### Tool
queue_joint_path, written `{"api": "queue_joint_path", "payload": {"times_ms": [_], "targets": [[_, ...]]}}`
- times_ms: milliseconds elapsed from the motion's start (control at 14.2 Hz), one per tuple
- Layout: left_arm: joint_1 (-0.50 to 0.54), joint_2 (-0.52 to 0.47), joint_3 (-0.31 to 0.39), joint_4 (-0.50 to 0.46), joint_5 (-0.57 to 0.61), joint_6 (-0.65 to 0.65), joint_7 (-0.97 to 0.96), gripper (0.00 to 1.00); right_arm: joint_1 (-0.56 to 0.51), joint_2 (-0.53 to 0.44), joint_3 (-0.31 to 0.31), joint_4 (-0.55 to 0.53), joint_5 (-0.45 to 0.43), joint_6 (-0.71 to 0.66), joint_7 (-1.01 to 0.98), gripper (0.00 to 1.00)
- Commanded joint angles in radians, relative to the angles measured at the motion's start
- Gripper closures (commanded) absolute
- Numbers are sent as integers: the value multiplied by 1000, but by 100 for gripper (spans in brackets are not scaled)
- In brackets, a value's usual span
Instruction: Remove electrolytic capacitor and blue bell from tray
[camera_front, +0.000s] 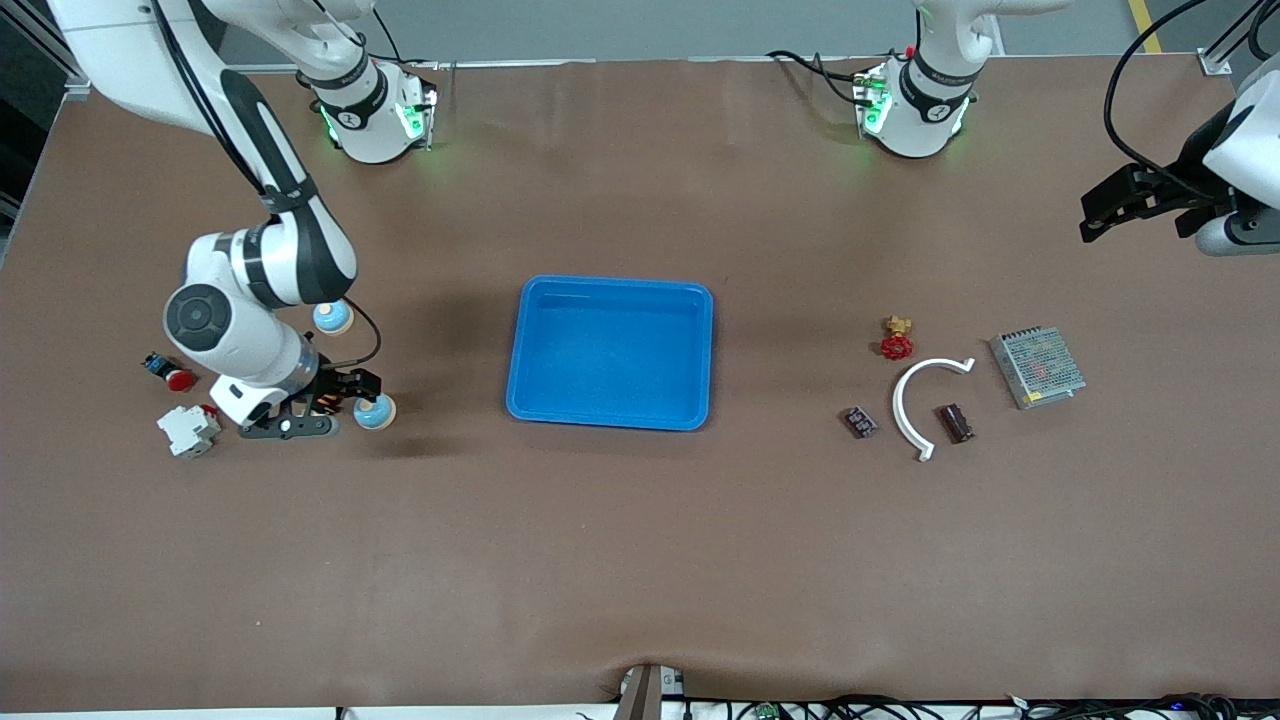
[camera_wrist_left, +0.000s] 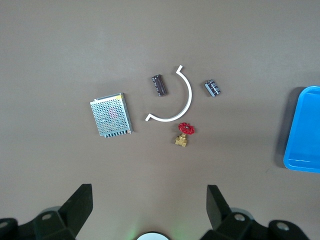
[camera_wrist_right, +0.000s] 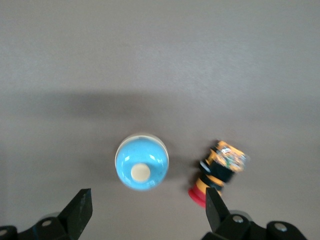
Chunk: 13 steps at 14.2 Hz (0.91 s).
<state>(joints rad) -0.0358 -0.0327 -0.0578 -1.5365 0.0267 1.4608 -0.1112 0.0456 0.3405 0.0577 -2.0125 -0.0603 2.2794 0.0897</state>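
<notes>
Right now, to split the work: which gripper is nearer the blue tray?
Right. The right gripper is low beside a bell, toward its end from the blue tray; the left gripper waits near the table's edge.

Closest to the left claw (camera_front: 1090, 225) lies a perforated metal box (camera_front: 1037, 367) on the tabletop (camera_front: 640, 560). Past it from that claw are a white curved strip (camera_front: 915, 395) and a red-handled brass valve (camera_front: 897, 340). Just beside the right claw (camera_front: 330, 405) sits an orange-and-black part (camera_wrist_right: 222, 167). A white breaker (camera_front: 190, 430) and a red push button (camera_front: 170, 373) lie near that claw, toward the right arm's end.
</notes>
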Motion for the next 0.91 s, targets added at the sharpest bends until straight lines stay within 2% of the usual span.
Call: {"api": "queue_joint_path", "payload": {"times_ms": [0,422,633,773,843], "targets": [[-1,5,3,15,-5,1,16,0,-13,-31,2,136,-10,-212,18,0],[-3,16,3,18,-5,1,7,0,-128,-112,-2,375,-9,-556,13,0],[-3,16,3,19,-7,0,7,0,-168,-234,-4,405,-7,-587,5,0],[-3,17,3,18,-7,0,14,0,-179,-270,-3,444,3,-673,4,0],[-3,17,3,18,-5,0,15,0,-179,-274,-6,477,40,-725,4,0]]}}
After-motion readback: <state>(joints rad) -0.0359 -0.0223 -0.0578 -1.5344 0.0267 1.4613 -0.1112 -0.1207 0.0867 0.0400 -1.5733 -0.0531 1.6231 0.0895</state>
